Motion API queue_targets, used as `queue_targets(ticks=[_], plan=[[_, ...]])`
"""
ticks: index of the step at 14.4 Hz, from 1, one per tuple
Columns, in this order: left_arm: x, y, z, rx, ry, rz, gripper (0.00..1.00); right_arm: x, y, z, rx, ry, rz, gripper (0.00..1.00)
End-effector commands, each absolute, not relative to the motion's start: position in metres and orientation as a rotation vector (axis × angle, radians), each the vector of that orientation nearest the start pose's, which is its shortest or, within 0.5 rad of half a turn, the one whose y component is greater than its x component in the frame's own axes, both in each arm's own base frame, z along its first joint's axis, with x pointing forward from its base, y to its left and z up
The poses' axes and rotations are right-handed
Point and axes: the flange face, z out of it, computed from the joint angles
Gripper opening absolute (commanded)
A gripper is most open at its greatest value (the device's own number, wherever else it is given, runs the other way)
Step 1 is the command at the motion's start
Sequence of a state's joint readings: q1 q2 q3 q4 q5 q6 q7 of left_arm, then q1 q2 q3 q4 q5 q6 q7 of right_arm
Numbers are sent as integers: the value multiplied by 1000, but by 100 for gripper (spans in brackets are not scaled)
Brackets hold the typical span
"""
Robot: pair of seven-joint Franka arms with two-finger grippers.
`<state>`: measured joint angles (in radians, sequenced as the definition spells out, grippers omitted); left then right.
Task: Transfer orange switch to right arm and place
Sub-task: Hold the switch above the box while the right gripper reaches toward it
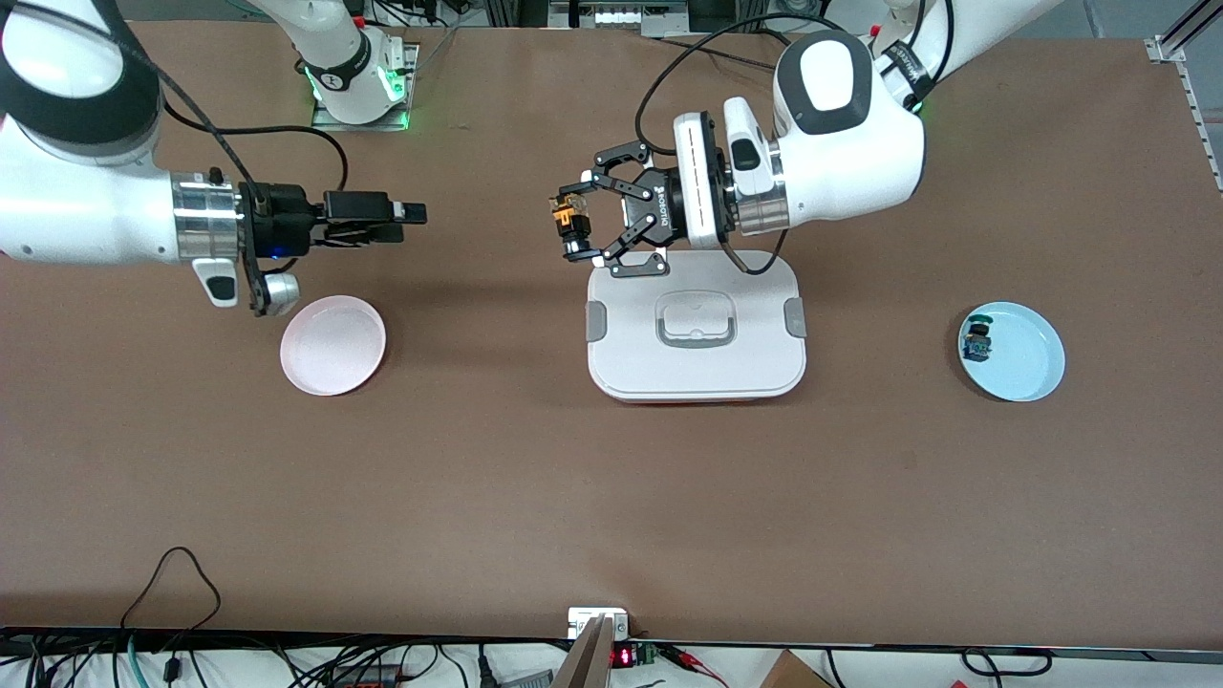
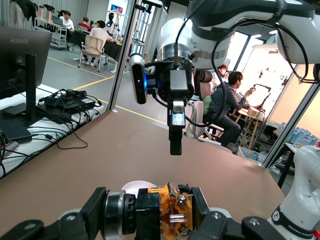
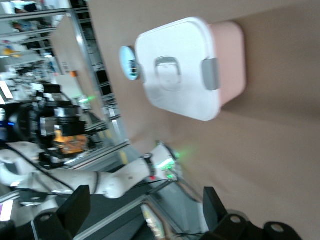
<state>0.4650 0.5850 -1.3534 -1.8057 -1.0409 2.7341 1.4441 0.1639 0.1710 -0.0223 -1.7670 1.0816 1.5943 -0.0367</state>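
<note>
My left gripper (image 1: 585,225) is shut on the orange switch (image 1: 570,225) and holds it sideways in the air beside the white lidded box (image 1: 696,355), pointing toward the right arm's end of the table. In the left wrist view the switch (image 2: 172,216) sits clamped between the jaws of that gripper (image 2: 156,220), its black body and orange-gold rear showing. My right gripper (image 1: 413,212), slim and black, is open and empty, level with the switch and a clear gap away from it. It faces the switch in the left wrist view (image 2: 175,145). The right wrist view shows the switch (image 3: 69,138) far off ahead of that gripper (image 3: 145,209).
A pink plate (image 1: 332,345) lies under and a little nearer the front camera than the right wrist. A light blue plate (image 1: 1027,368) at the left arm's end holds a small blue-and-green switch (image 1: 976,340). Cables hang along the table's near edge.
</note>
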Motion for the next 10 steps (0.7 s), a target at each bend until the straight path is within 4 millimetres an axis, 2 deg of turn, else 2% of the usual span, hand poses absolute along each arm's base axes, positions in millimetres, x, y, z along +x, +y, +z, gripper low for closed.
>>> queue_targets(ticks=[1, 6, 10], plan=[[533, -385, 491, 1612, -1064, 959, 4, 574, 191, 485, -1879, 82, 487, 100], [533, -386, 488, 1610, -1055, 949, 4, 589, 209, 435, -1582, 187, 601, 100], [530, -390, 488, 1607, -1027, 939, 0, 592, 231, 415, -1488, 197, 602, 100]])
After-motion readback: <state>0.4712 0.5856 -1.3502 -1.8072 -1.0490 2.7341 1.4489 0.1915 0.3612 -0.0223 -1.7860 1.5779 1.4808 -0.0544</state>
